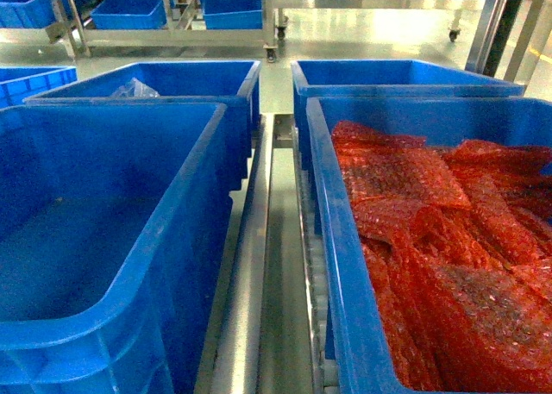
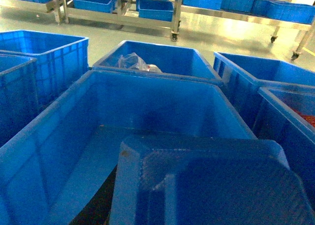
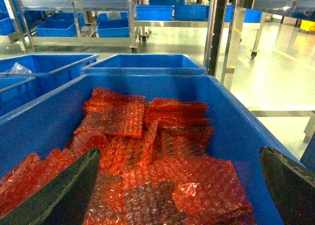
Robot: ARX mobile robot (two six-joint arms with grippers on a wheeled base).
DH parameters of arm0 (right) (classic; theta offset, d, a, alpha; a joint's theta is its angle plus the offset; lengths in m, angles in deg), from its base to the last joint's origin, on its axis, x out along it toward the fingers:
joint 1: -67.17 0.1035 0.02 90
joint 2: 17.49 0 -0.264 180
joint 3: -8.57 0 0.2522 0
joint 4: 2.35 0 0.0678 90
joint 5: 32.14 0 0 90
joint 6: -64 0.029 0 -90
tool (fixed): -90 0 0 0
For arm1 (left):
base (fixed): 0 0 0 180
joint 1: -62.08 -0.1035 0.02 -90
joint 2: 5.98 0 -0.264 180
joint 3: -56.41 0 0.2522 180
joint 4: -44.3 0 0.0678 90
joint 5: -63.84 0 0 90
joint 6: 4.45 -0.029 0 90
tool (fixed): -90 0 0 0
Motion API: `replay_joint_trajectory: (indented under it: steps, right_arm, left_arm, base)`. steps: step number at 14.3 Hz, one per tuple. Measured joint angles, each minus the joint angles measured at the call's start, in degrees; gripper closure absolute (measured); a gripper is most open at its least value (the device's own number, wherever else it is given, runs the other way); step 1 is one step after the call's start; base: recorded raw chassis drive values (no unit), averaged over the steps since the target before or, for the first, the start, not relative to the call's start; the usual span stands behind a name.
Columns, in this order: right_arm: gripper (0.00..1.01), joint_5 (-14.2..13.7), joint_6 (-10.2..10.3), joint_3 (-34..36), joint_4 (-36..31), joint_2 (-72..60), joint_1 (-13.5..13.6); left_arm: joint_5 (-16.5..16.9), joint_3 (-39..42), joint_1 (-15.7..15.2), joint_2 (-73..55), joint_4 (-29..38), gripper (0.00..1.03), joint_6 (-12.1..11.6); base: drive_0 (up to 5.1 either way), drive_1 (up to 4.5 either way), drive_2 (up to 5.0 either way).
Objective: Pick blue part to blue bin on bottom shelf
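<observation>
Left gripper [image 2: 206, 185] carrying a blue part [image 2: 197, 180], jaws hidden.
Right gripper [image 3: 177, 185] hovering, jaws wide apart, over red bubble wrap [image 3: 147, 156], staying clear.

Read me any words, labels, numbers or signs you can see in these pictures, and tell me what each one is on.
None can be read in any view.
The near left bin: plain blue plastic, no label showing.
The bin of red bubble wrap: no print visible.
The clear bag in the bin behind: crumpled, and too blurred to tell if it carries print.
The far shelf bins: too small to tell.
</observation>
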Motion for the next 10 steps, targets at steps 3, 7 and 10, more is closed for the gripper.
replay_joint_trajectory:
  steps: [3, 7, 10]
  right_arm:
    - [0.03, 0.0, 0.0, 0.0, 0.0, 0.0, 0.0]
    - [0.03, 0.0, 0.0, 0.0, 0.0, 0.0, 0.0]
    - [0.03, 0.0, 0.0, 0.0, 0.0, 0.0, 0.0]
  left_arm:
    - [0.0, 0.0, 0.0, 0.0, 0.0, 0.59, 0.0]
    - [0.0, 0.0, 0.0, 0.0, 0.0, 0.59, 0.0]
    - [0.0, 0.0, 0.0, 0.0, 0.0, 0.59, 0.0]
  base:
    - [0.0, 0.00, 0.0]
    - [0.0, 0.00, 0.0]
    - [0.0, 0.00, 0.0]
